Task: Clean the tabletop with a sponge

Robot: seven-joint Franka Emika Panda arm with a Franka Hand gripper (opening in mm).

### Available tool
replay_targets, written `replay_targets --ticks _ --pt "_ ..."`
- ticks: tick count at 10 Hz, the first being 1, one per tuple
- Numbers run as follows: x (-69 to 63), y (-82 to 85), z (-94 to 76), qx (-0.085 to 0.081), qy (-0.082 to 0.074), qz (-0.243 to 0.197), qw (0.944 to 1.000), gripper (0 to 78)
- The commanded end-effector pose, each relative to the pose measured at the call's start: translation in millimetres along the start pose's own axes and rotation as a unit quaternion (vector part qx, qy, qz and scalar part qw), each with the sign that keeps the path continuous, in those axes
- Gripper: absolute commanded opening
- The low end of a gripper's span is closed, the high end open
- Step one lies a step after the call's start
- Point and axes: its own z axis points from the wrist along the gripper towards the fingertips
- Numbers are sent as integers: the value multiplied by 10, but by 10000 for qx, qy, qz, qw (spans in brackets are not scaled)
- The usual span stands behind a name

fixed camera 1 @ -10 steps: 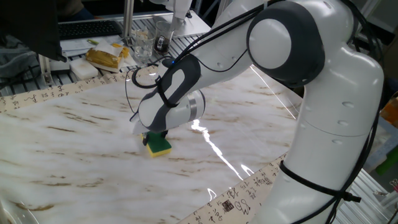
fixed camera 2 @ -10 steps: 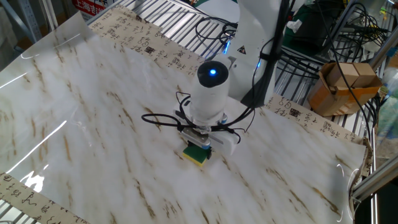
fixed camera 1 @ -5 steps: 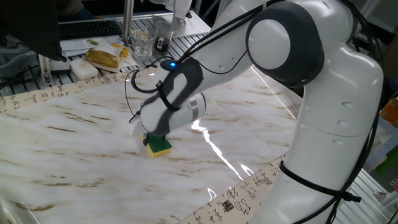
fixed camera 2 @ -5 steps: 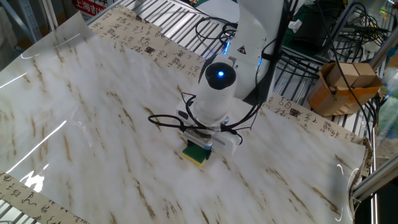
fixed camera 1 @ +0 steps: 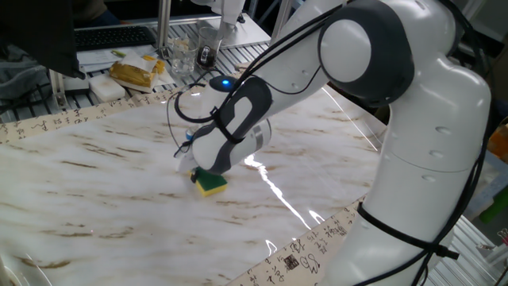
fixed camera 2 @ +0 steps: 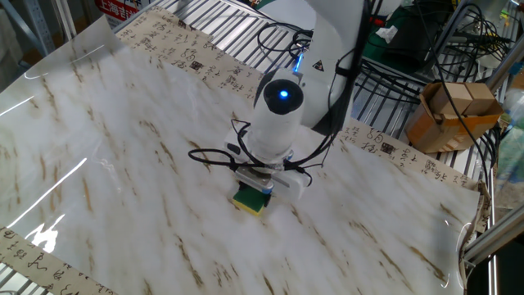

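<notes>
Green on top and yellow beneath, the sponge [fixed camera 1: 210, 183] lies flat on the tabletop [fixed camera 1: 95, 175], roughly mid-surface, with the gripper [fixed camera 1: 208, 171] pressed down onto it from above. In the other fixed view the sponge [fixed camera 2: 251, 199] pokes out from under the gripper [fixed camera 2: 257, 185], whose fingers are clenched on its sides, though the wrist hides most of them. A blue light glows on the arm [fixed camera 2: 282, 94] just above the wrist, and black cables [fixed camera 2: 214, 156] loop beside it.

White marble-look tabletop with brown streaks spreads all around, edged by a beige border [fixed camera 2: 188, 53] printed with dark brush-style characters too small to read. Beyond the far edge, on a slatted metal bench, sit a yellowish bag [fixed camera 1: 135, 73], a clear glass [fixed camera 1: 181, 54] and a keyboard [fixed camera 1: 111, 36]. A cardboard box [fixed camera 2: 449, 115] stands off the opposite side.
</notes>
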Motion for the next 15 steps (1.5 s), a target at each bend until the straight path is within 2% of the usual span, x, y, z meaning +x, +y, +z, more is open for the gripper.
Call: replay_targets --ticks 1,2,4,5,6,9,11,13,15 --pt "-57 -228 -74 59 30 -184 9998 11" --pt "-70 -290 -101 90 37 -236 9997 11" --pt "-82 -363 -177 38 141 -262 9995 11" --pt "-67 -408 -251 -20 250 -251 9994 11" --pt "-62 -409 -259 -17 256 -246 9994 11" --pt "-59 -432 -295 -258 355 -163 9989 11" --pt "-68 -450 -307 -323 389 -142 9986 11" --pt "-64 -457 -318 -528 468 -95 9975 11" --pt "-60 -460 -324 -553 507 -29 9972 11"
